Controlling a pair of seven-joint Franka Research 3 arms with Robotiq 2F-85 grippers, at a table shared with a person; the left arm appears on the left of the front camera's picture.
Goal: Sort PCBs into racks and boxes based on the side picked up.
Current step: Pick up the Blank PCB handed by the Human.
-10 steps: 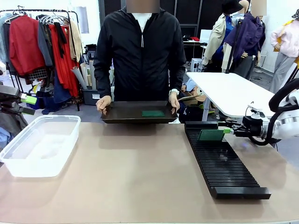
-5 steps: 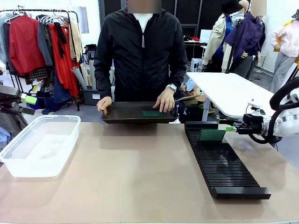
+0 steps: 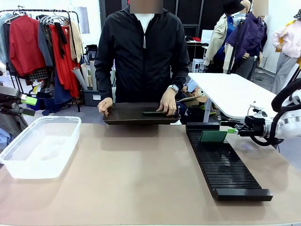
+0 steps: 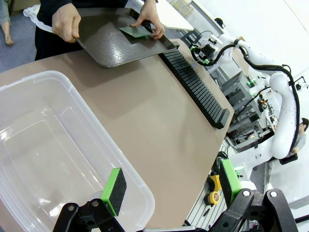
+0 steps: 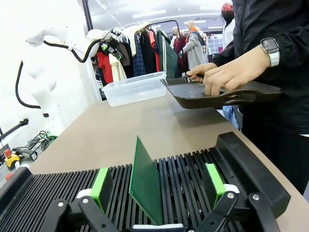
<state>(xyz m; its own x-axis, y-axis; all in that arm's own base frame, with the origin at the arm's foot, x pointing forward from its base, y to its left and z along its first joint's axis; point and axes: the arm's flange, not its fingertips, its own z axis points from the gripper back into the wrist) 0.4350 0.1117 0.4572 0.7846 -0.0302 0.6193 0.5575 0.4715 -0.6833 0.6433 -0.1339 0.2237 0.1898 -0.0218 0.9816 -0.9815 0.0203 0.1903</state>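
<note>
Right gripper: low over the far end of the rack, near the desk's far right corner. Its jaws are spread wide and grip nothing.
Green pads: one stands on each side of the upright board, and both are clear of it.
PCB in the rack: stands on edge in a slot near the rack's far end, leaning a little. The face turned to the right wrist camera is green with a fine dotted grain. In the front view it sits just beside the right gripper's fingertips.
Rack: black and closely slotted. It lies along the desk's right side, running from the far edge toward the near edge.
Left gripper: raised above the box at the desk's left edge. Its jaws are wide apart with nothing between them.
Box: clear plastic tub with a rounded rim, resting on the desk against its left edge, well apart from the rack.
Tray: dark brown and flat, held about level by the person just beyond the middle of the desk's far edge.
PCB on the tray: dark green, tilted up at the tray end nearer the rack, partly covered by fingers.
Watch hand: the person's hand with the wristwatch, its fingertips resting on the board on the tray.
Other hand: grips the tray's opposite end, thumb on top.
</note>
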